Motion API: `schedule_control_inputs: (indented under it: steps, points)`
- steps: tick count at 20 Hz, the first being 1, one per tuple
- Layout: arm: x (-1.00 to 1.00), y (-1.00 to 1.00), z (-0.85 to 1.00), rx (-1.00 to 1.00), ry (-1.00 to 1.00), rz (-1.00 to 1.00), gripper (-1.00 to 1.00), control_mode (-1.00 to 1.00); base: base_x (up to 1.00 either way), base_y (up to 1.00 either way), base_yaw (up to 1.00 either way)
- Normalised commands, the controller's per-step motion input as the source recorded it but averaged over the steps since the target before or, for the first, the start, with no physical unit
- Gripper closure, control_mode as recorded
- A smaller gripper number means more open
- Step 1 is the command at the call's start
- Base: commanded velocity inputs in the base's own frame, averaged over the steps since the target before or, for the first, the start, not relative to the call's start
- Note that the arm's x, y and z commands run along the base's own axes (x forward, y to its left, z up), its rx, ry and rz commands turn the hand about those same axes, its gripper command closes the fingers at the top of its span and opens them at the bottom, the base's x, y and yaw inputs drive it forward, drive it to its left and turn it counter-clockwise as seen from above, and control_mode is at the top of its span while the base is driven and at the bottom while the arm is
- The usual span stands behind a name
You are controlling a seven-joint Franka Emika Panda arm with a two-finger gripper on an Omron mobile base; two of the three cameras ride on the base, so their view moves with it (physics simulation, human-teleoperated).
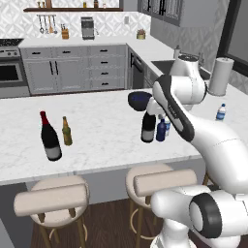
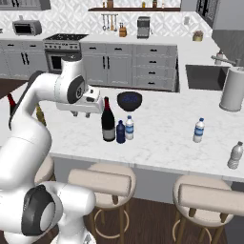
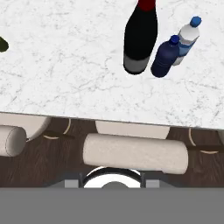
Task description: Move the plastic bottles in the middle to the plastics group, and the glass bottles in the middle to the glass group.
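You are at the approach step: gripper (image 2: 81, 113), finger spread not discernible, hovers left of the untouched middle wine bottle (image 2: 108, 121), dark blue bottle (image 2: 120, 132) and pale bottle (image 2: 129, 127); next, line up on one.

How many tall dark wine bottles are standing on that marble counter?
2. The left wine bottle stands beside a short amber bottle; the middle wine bottle stands beside a dark-blue bottle. None seems hidden.
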Motion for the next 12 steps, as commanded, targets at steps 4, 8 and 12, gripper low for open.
schedule_control_inputs:
  steps: [4,8,12]
  points:
    - [-0.29,0.02,0.0,0.0,-0.09,0.0,-1.0,-1.0,0.0,0.0,0.0]
    - [-0.43,0.0,0.0,0.0,-0.28,0.01,-1.0,-1.0,0.0,0.0,0.0]
    - [0.22,0.0,0.0,0.0,-0.28,0.0,-1.0,-1.0,0.0,0.0,0.0]
